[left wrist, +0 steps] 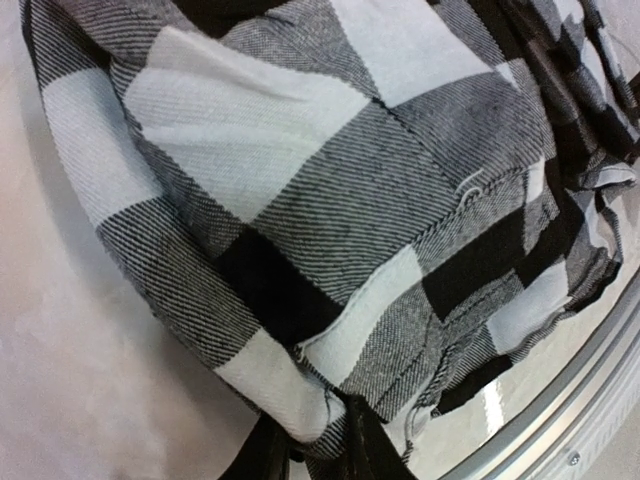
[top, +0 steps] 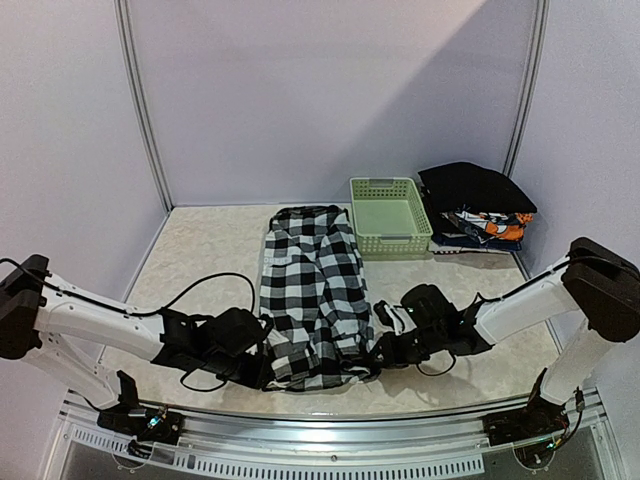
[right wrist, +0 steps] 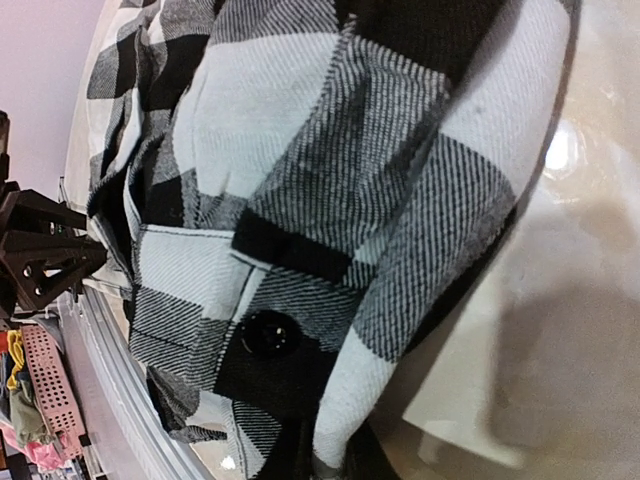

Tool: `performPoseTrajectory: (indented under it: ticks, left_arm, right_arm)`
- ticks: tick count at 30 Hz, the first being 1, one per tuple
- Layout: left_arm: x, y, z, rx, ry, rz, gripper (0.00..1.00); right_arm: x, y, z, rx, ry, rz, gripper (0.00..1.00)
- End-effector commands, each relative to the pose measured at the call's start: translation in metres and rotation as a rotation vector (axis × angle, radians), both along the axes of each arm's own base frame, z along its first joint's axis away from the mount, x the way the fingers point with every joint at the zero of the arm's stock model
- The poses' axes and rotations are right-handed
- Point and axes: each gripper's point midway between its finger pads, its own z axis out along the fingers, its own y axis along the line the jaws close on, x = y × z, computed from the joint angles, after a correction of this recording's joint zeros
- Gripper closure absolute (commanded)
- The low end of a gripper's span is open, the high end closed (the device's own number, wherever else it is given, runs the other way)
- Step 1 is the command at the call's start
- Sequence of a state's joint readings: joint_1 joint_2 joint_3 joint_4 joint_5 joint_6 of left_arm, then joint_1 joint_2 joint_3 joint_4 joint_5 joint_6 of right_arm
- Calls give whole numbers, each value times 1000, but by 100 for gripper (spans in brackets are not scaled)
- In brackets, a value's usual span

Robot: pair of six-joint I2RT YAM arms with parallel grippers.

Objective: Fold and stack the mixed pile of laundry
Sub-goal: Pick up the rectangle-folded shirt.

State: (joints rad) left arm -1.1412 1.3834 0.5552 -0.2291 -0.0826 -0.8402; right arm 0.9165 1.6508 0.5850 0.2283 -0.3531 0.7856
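A black-and-white checked shirt (top: 314,290) lies in a long strip down the middle of the table, its near end at the front edge. My left gripper (top: 264,372) is shut on the shirt's near left corner; the wrist view shows the cloth (left wrist: 300,210) pinched between the black fingers (left wrist: 375,450). My right gripper (top: 372,358) is shut on the near right corner, the cloth (right wrist: 330,200) with a black button (right wrist: 266,333) bunched above the fingertips. A stack of a black cloth (top: 475,187) over orange-blue-white printed pieces (top: 490,228) sits at the back right.
A pale green slotted basket (top: 390,215) stands at the back, right of the shirt's far end and left of the stack. The metal front rail (top: 330,440) runs just below both grippers. White booth walls close the table's back and sides.
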Motion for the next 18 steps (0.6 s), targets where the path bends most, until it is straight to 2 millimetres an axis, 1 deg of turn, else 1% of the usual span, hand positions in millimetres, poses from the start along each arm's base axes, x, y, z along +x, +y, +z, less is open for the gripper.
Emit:
performPoseTrajectory:
  ticks: [1,4,5,6,10,11,12,15,18]
  left_arm:
    - [-10,-1,-8,-5,27,-15,83]
    - [-12,-1,-10,-4,35,-18,96]
    - [-13,-2,-9,-6,36,-23,100]
    - [-15,-3,-8,-7,36,-30,100]
    - [-20,-9,8,-1,7,-63,100]
    - [-21,-6,11,17,2,-64,100]
    - [-22,-7,17,17,-8,-63,100]
    - [-27,-2,33,31,-27,-64,100]
    - [-32,0,53,25,-59,-77,100]
  right_arm:
    - [-21,-15,-26,-64,83,9,92]
    - [-23,-12,-25,-44,89,10,99]
    - [-23,-10,-23,-36,88,13,100]
    - [-24,-9,-22,-32,89,15,100]
    - [-28,-6,-14,-21,87,25,100]
    - [-29,-6,-10,-24,84,28,100]
    - [-30,-4,-4,-22,75,33,100]
    - [-35,-8,5,-53,55,40,100]
    - [-37,-12,23,-54,22,39,100]
